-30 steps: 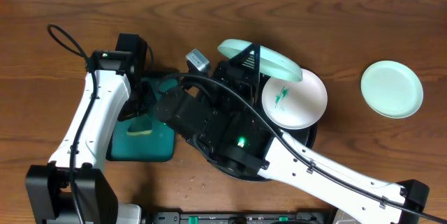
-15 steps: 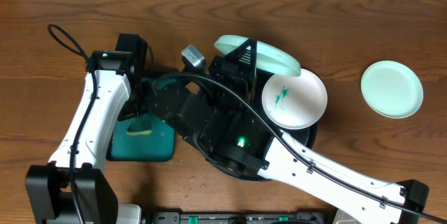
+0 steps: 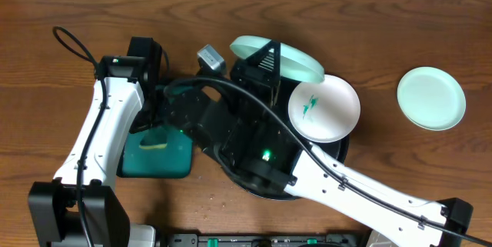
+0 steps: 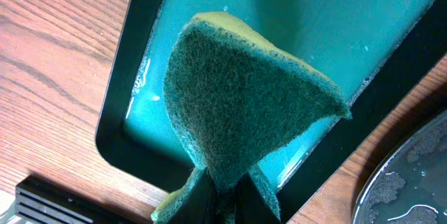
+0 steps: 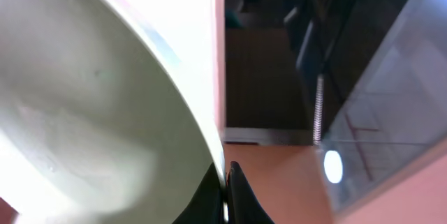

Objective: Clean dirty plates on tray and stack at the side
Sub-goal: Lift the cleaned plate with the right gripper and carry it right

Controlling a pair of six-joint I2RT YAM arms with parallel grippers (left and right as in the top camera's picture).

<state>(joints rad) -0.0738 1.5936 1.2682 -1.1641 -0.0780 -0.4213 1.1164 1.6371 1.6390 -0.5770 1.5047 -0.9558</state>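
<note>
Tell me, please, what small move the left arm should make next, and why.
Probably carry the left gripper and its green scouring sponge from over the rectangular teal tray toward the pale mint round plate that the right gripper holds tilted by its rim: sponge and plate are apart, so no wiping can start.

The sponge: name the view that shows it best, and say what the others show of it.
Left wrist: the sponge fills the middle of the frame, pinched in the left hand over the teal tray. Overhead shows only a small yellow-green patch. Right wrist shows none of it.
</note>
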